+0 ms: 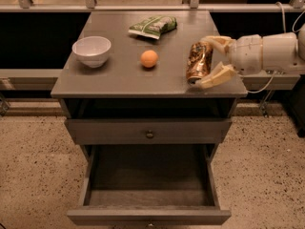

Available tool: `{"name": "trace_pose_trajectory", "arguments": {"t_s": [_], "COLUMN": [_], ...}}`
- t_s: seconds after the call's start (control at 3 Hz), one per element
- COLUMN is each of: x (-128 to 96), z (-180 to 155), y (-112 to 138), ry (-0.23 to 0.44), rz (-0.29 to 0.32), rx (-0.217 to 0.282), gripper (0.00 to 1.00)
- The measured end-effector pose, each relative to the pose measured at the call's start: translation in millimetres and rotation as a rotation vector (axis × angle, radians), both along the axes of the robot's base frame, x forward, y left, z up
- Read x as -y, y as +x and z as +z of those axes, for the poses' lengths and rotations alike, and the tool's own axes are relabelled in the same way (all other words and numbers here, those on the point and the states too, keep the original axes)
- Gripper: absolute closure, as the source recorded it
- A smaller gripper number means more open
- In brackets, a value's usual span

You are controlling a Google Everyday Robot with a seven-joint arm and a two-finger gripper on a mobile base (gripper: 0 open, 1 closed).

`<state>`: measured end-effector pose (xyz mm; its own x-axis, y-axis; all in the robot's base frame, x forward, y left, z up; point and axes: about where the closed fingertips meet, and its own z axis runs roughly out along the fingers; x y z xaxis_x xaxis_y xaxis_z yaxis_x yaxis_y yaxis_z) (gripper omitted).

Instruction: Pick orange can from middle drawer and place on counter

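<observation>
The orange can (198,61), coppery and wrinkled, stands tilted on the counter (114,78) near its right front corner. My gripper (205,61) reaches in from the right, and its pale fingers (217,74) are closed around the can from behind and in front. The can's base seems to touch the counter top. The middle drawer (150,175) is pulled open below, and its grey floor is bare.
On the counter are a white bowl (92,50) at the left, a smooth orange ball (149,58) in the middle and a green snack bag (152,26) at the back. The upper drawer front with a knob (149,134) is closed. A speckled floor surrounds the cabinet.
</observation>
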<state>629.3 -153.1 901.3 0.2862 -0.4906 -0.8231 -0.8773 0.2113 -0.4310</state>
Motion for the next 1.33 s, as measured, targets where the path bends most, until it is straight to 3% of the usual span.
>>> {"name": "trace_pose_trajectory", "arguments": {"t_s": [0.33, 0.67, 1.0, 1.33], "x": [-8.8, -25.7, -40.0, -43.6], "z": [-5.5, -17.8, -30.1, -32.2], "y": [27.6, 45.1, 54.3, 54.9], "ry": [0.000, -0.043, -0.091, -0.093], "rz": [-0.015, -0.022, -0.019, -0.015], "rx": [-0.112, -0.218, -0.283, -0.289], "gripper": [1.00, 1.00, 0.81, 0.59]}}
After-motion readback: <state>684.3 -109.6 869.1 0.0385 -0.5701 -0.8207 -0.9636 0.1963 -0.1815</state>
